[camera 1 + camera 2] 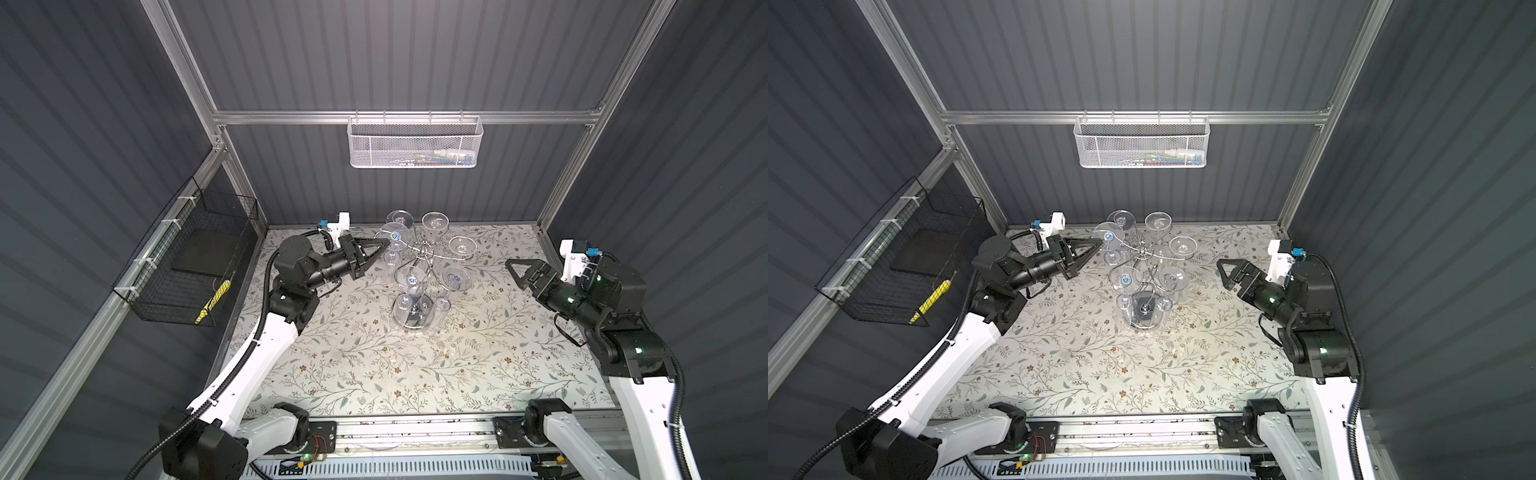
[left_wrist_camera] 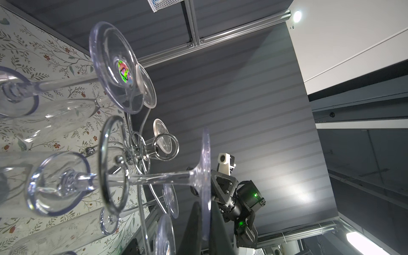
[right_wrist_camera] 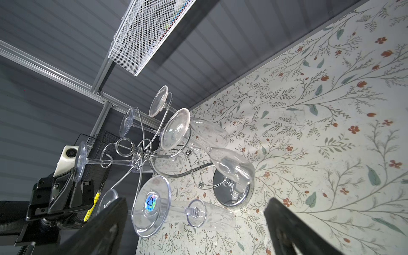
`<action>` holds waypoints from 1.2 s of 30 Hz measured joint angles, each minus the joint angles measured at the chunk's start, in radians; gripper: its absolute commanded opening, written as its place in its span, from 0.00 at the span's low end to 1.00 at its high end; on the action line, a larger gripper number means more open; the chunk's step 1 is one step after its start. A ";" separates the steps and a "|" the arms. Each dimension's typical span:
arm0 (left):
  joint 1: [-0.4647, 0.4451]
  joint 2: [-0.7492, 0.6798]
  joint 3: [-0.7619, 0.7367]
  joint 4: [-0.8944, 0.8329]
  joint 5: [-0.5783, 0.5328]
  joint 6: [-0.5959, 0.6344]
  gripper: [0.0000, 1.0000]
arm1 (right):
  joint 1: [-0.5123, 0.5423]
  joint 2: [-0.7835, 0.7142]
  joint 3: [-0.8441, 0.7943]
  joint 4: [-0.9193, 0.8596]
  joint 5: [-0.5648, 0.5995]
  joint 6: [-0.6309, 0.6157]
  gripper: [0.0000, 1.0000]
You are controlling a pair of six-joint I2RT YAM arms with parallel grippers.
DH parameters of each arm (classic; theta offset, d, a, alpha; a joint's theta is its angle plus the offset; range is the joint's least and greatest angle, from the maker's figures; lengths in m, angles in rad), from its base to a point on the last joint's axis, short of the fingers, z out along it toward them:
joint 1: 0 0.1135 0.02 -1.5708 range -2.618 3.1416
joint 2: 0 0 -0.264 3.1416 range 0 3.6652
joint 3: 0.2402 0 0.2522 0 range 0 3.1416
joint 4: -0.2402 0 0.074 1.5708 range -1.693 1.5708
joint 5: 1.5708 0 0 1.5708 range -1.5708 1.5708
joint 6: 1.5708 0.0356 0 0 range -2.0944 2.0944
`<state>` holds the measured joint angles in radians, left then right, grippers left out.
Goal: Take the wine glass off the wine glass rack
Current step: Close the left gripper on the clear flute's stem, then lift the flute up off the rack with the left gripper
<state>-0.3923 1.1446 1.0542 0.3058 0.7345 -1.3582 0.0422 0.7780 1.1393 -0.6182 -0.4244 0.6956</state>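
Observation:
The chrome wine glass rack [image 1: 422, 249] [image 1: 1144, 250] stands mid-table on its round mirror base [image 3: 231, 189]. Several clear glasses hang upside down from its curled arms. The wine glass [image 1: 395, 237] [image 1: 1108, 237] on the left arm still has its stem [image 2: 159, 176] inside the wire loop [image 2: 114, 163]. My left gripper [image 1: 388, 241] [image 1: 1100, 241] [image 2: 206, 223] is shut on that glass's foot disc [image 3: 80, 159], pinching its rim edge-on between both fingers. My right gripper [image 1: 510, 266] [image 1: 1221, 266] [image 3: 197, 199] hangs open to the right of the rack, holding nothing.
A white mesh basket [image 1: 413, 143] hangs on the back rail above the rack. A black wire basket [image 1: 187, 257] with a yellow item is fixed to the left wall. The floral table cover [image 1: 415, 374] spreads in front of the rack.

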 measured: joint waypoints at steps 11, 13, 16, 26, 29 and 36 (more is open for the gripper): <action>0.000 -0.103 -0.076 -0.059 -0.028 -0.008 0.00 | 0.000 -0.002 0.000 0.000 0.002 -0.001 0.99; 0.000 -0.137 -0.088 -0.098 -0.042 0.001 0.00 | 0.000 -0.005 0.000 0.000 0.000 -0.001 0.99; 0.000 -0.196 -0.091 -0.180 -0.079 0.037 0.00 | 0.000 -0.011 0.000 0.000 -0.003 0.000 0.99; 0.000 -0.299 0.014 -0.493 -0.266 0.290 0.00 | 0.000 -0.046 0.000 -0.001 -0.002 -0.001 0.99; 0.000 -0.295 0.095 -0.563 -0.308 0.399 0.00 | 0.000 -0.056 0.000 -0.002 -0.002 -0.006 0.99; 0.000 -0.225 0.292 -0.637 -0.351 0.695 0.00 | 0.000 -0.071 0.015 0.000 -0.001 -0.028 0.99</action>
<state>-0.3923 0.9192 1.3460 -0.3313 0.3836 -0.6636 0.0422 0.7071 1.1545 -0.6182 -0.4255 0.6678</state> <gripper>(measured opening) 0.082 0.988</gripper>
